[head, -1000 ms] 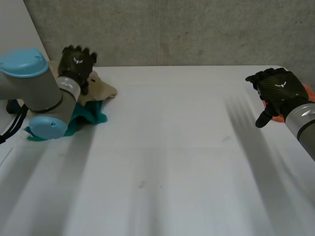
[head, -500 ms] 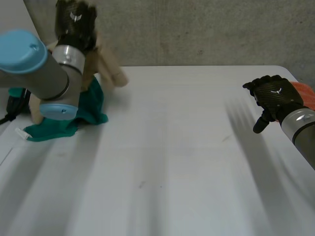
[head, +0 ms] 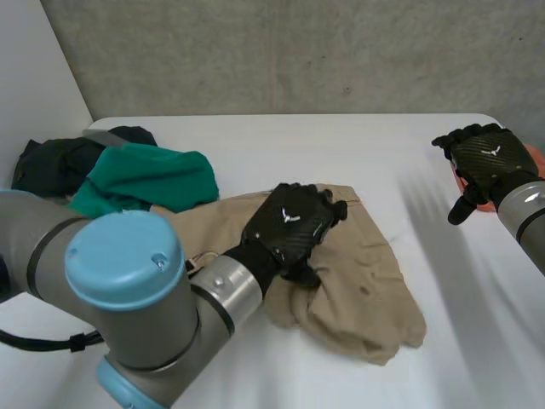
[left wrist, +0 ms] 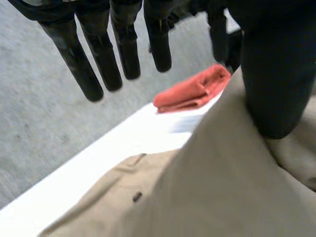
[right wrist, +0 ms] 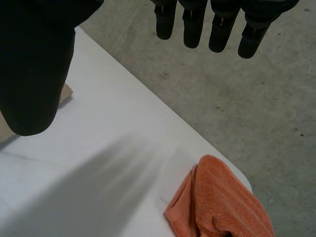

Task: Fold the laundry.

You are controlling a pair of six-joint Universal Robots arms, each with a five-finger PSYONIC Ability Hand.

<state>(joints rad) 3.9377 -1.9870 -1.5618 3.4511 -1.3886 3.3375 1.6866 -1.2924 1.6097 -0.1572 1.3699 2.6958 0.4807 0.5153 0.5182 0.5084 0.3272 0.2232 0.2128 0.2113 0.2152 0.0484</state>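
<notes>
A tan garment (head: 358, 281) lies crumpled in the middle of the white table (head: 281, 145). My left hand (head: 289, 226) is over its upper middle. In the left wrist view the fingers (left wrist: 103, 54) stick out straight, clear of the tan garment (left wrist: 207, 197), and only the thumb lies against it, so the hand is open. My right hand (head: 487, 158) hovers open above the table's right edge. Its straight fingers (right wrist: 192, 24) hold nothing.
A green cloth (head: 145, 175) and a dark cloth (head: 51, 162) lie piled at the table's far left. A folded orange cloth (right wrist: 222, 202) sits at the right edge, below my right hand, with the concrete floor beyond it.
My left arm lifted the tan garment off the far-left pile and swung it to the middle of the table, where it now lies spread. The right hand barely shifted.
</notes>
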